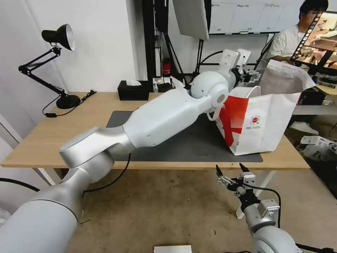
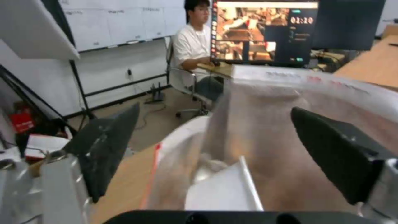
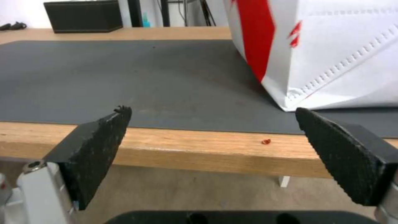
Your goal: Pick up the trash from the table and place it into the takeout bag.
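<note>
Two grippers are at work around the takeout bag [image 1: 266,119], which stands at the right end of the dark mat [image 1: 182,140] on the table [image 1: 45,140]. The left gripper [image 2: 215,137] hovers over the bag's open mouth, jaws spread wide and empty; pale trash [image 2: 224,186] lies inside the bag below it. The right gripper [image 1: 231,172] waits just in front of the table's front edge, near the bag, jaws also apart and empty. One tiny red scrap [image 3: 266,142] lies on the bare wood by the bag's corner.
</note>
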Motion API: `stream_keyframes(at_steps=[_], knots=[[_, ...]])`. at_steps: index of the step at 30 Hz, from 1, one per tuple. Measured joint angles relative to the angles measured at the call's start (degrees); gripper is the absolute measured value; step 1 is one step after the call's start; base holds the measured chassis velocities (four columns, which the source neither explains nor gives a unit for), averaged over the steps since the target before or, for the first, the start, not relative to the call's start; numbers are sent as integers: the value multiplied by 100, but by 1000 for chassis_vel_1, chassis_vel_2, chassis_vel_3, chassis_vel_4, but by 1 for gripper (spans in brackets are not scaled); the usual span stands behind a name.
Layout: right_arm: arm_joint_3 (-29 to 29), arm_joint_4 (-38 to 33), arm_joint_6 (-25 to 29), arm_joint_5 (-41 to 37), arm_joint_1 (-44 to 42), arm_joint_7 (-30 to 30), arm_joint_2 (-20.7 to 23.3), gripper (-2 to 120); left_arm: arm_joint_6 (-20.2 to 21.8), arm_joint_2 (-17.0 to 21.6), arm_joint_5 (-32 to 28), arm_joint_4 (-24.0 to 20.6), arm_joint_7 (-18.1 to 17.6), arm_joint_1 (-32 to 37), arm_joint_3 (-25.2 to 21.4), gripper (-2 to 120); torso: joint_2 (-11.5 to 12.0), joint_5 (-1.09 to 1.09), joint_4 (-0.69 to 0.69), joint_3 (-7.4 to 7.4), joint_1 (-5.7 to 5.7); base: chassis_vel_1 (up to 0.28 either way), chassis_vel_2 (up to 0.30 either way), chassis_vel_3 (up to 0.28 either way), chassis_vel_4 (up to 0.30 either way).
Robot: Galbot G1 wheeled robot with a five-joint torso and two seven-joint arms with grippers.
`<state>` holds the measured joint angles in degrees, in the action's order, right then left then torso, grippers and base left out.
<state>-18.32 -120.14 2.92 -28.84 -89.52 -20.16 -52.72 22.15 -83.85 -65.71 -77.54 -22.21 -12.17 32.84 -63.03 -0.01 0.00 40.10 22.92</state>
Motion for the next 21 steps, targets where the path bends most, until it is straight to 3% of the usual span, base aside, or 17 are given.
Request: stream_keyframes(at_steps=[5, 11, 12, 15, 19, 21], knots=[[0, 0, 0, 0, 0, 0, 0, 100, -49, 475, -156, -395, -104, 2, -110, 100, 0, -1, 1, 0, 0, 0, 0, 0, 0], [0, 0, 0, 0, 0, 0, 0, 100, -116, 1426, -292, -1243, -165, 332, -401, 100, 0, -2, 1, 0, 0, 0, 0, 0, 0], [0, 0, 0, 0, 0, 0, 0, 100, -116, 1426, -292, -1243, -165, 332, -401, 100, 0, -2, 1, 0, 0, 0, 0, 0, 0], [0, 0, 0, 0, 0, 0, 0, 100, -219, 1995, -275, -1794, -184, 831, -743, 100, 0, -2, 1, 0, 0, 0, 0, 0, 0], [0, 0, 0, 0, 0, 0, 0, 100, -254, 2420, -98, -2213, -170, 1266, -997, 100, 0, -2, -2, 0, 0, 0, 0, 0, 0], [0, 0, 0, 0, 0, 0, 0, 100, -299, 3077, 266, -2850, -150, 2139, -1551, 100, 0, -2, 1, 0, 0, 0, 0, 0, 0]])
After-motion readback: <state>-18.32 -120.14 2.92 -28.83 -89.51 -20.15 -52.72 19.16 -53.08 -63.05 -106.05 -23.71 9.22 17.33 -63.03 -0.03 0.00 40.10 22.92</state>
